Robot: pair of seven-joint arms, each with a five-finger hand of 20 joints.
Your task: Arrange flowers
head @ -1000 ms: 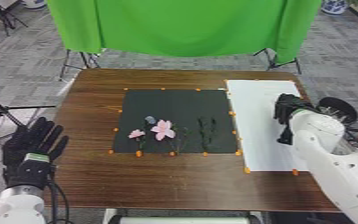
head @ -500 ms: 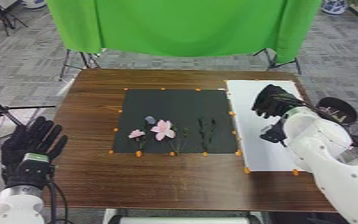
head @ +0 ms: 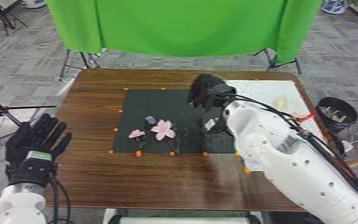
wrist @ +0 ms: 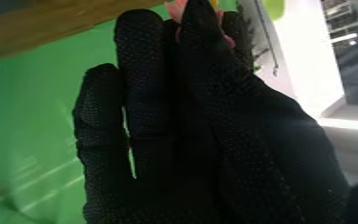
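My right hand (head: pixel 209 91) is over the upper right part of the black mat (head: pixel 143 102), its fingers fairly straight. In the right wrist view the hand (wrist: pixel 189 135) has its fingers extended, with pink petals (wrist: pixel 174 10) partly hidden behind the fingertips; whether they touch cannot be told. On the mat lie a large pink flower (head: pixel 164 130), a small pink one (head: pixel 136 134) and a bluish one (head: pixel 150 120). My right arm covers the mat's lower right part. My left hand (head: pixel 36 145) rests open left of the table.
The white sheet (head: pixel 255 87) lies right of the mat, partly under my arm, with faint coloured shapes on it. A black bin (head: pixel 337 111) stands off the table's right side. Orange markers edge the mat. A green cloth (head: pixel 184 30) hangs beyond the brown table (head: pixel 95 175).
My right hand has swung left from above the white sheet to the black mat, and its arm now covers the dark stems there. The left hand has hardly moved.
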